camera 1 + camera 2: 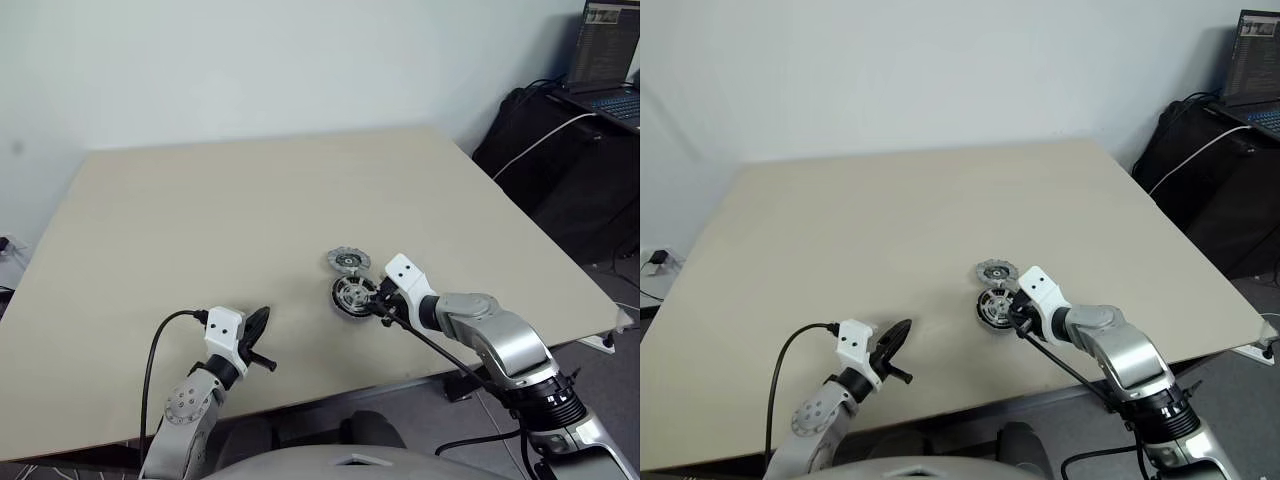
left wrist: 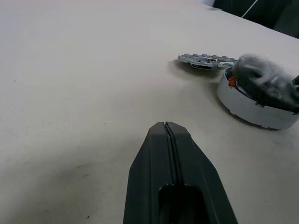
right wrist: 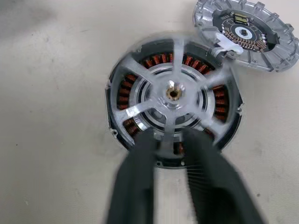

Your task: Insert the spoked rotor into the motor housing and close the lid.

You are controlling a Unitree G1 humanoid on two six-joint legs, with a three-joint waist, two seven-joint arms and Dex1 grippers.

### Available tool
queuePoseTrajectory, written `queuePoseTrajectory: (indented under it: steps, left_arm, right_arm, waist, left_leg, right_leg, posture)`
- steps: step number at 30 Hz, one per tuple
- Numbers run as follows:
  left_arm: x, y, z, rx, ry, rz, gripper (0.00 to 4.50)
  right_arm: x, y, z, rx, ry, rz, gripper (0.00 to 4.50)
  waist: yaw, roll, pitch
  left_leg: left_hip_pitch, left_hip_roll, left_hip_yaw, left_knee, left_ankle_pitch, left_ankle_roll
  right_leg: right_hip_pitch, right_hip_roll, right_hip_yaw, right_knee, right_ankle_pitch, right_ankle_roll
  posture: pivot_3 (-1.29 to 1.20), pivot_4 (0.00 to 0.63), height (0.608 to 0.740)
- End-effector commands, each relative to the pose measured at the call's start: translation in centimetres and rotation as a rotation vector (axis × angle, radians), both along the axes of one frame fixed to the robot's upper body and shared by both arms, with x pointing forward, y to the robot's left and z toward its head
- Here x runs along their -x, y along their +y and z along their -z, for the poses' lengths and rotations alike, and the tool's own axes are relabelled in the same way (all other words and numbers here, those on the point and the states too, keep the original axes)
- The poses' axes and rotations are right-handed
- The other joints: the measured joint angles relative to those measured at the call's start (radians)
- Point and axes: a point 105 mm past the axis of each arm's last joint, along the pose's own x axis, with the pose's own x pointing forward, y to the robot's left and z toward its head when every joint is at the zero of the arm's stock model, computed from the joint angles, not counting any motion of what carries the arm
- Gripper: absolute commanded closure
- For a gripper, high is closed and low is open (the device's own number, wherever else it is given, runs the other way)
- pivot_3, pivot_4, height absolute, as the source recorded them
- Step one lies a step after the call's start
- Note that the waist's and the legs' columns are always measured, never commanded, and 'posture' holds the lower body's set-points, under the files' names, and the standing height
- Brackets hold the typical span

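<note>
Table first: one beige top, the motor parts sit around its middle, slightly to the right. Two arms of mine over the near edge.

My right gripper hangs right over the near rim of the motor housing, fingers parted with a gap showing between them, a rotor spoke in it as far as I can tell; blurred, so probably mid-release. My left gripper is idle, well off to the left of the parts, jaws pressed fully together, empty.

Task things: the spoked rotor is still tilted over the housing, copper windings showing between its spokes, hub roughly centred. The lid lies flat on the table just beyond the housing, its rim touching or overlapping the housing's far edge; can't tell which.

Step in hand, my read: let go of the rotor and clear off. To do it well, I'd widen the fingers fully before lifting so a pad doesn't drag a spoke and tip the rotor; lift straight away from the housing. Rotor looks tilted, so not yet fully seated. Then reach for the lid by its scalloped rim, not the dark centre, and bring it over the hub level.

Count: table 1, grippers 2, housing 1, rotor 1, lid 1.
</note>
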Motion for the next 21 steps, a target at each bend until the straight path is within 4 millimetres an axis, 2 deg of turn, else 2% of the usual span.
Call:
queuePoseTrajectory:
  steps: [1,5,8,11,12,17,21]
  left_arm:
    - [-0.5,-0.2,-1.2,0.017,-0.057,0.009,4.50]
    - [-0.5,-0.2,-1.3,0.015,-0.058,0.013,4.50]
    - [-0.5,-0.3,-1.3,0.015,-0.059,0.017,4.50]
    - [-0.5,-0.2,-1.3,0.015,-0.059,0.019,4.50]
    - [-0.4,-0.2,-1.4,0.014,-0.059,0.019,4.50]
    - [-0.4,-0.2,-1.3,0.013,-0.054,0.023,4.50]
    - [-0.4,-0.5,-1.4,0.015,-0.051,0.033,4.50]
  right_arm:
    - [-0.8,0.3,-2.6,-0.047,-0.099,0.000,2.73]
    - [-1.0,0.2,-4.3,-0.067,-0.156,0.001,2.73]
    - [-0.8,-0.1,-5.2,-0.078,-0.185,0.016,3.38]
    - [-0.3,-1.1,-4.7,-0.060,-0.162,0.087,4.37]
    - [0.0,-1.4,-4.4,-0.056,-0.147,0.107,4.47]
    - [1.3,-2.4,-2.4,-0.072,-0.082,0.249,4.47]
    - [1.0,-1.6,-2.9,-0.113,-0.157,0.292,4.47]
  waist:
    - [0.000,0.000,0.000]
    - [0.000,0.000,0.000]
    - [0.000,0.000,0.000]
    - [0.004,0.000,0.000]
    - [0.005,0.000,0.000]
    - [0.005,0.000,0.000]
    - [-0.003,0.001,0.000]
  left_leg:
    - [0.000,0.000,0.000,0.000,0.000,0.000]
    - [0.000,0.000,0.000,0.000,0.000,0.000]
    - [0.000,0.000,0.000,0.000,0.000,0.000]
    - [0.000,0.000,0.000,0.000,0.000,0.000]
    - [0.000,0.000,-0.001,0.000,0.000,0.000]
    - [-0.001,0.000,-0.001,0.000,0.000,0.000]
    - [-0.001,0.000,-0.001,0.000,0.000,0.000]
  right_leg:
    - [0.000,0.000,0.000,0.000,0.000,0.000]
    - [0.000,0.000,0.000,0.000,0.000,0.000]
    - [0.000,0.000,0.000,0.000,0.000,0.000]
    - [0.000,0.000,0.000,0.000,0.000,0.000]
    - [0.000,0.000,-0.001,0.000,0.000,0.000]
    - [0.000,0.000,0.000,0.000,0.000,0.000]
    - [-0.001,0.000,0.000,0.000,0.000,0.000]
  posture:
    - [0.00,0.000,0.740]
    - [0.00,0.000,0.740]
    - [0.00,0.000,0.740]
    - [0.00,0.000,0.740]
    - [0.00,0.000,0.740]
    - [0.00,0.000,0.740]
    - [0.00,0.000,0.740]
